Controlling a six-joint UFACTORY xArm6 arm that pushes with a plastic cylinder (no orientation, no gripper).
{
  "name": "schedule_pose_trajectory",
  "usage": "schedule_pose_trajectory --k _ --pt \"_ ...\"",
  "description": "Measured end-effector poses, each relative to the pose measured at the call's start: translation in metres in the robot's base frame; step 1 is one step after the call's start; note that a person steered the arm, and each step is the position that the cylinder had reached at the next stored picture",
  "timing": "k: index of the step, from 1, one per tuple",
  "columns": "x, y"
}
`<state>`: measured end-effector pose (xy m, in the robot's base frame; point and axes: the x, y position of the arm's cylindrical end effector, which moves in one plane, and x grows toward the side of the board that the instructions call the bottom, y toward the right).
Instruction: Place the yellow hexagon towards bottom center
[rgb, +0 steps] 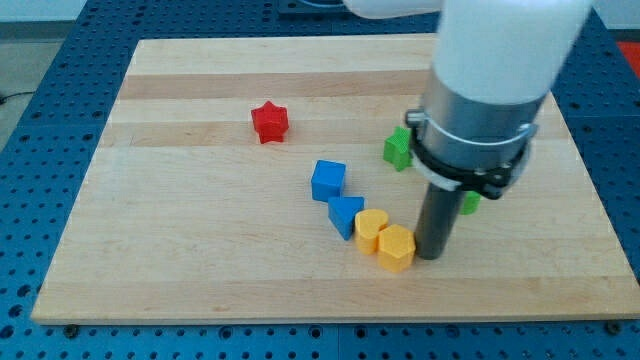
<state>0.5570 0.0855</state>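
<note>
The yellow hexagon (396, 247) lies on the wooden board (200, 260), right of the view's centre and near the bottom. A second yellow block (371, 228), rounded in shape, touches its upper left side. My tip (430, 256) stands right beside the hexagon's right side, touching it or nearly so. The arm's white and grey body (480, 90) hangs above it.
A blue triangular block (346, 214) sits left of the yellow pair, with a blue cube (328, 180) above it. A red star (269, 122) lies at upper centre-left. A green block (398, 148) and another green piece (469, 202) are partly hidden by the arm.
</note>
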Motion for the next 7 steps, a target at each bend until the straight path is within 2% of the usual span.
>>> schedule_pose_trajectory --k 1,4,6,7 --pt "0.000 0.001" --pt "0.028 -0.058" --pt "0.037 0.004" --pt "0.026 0.018"
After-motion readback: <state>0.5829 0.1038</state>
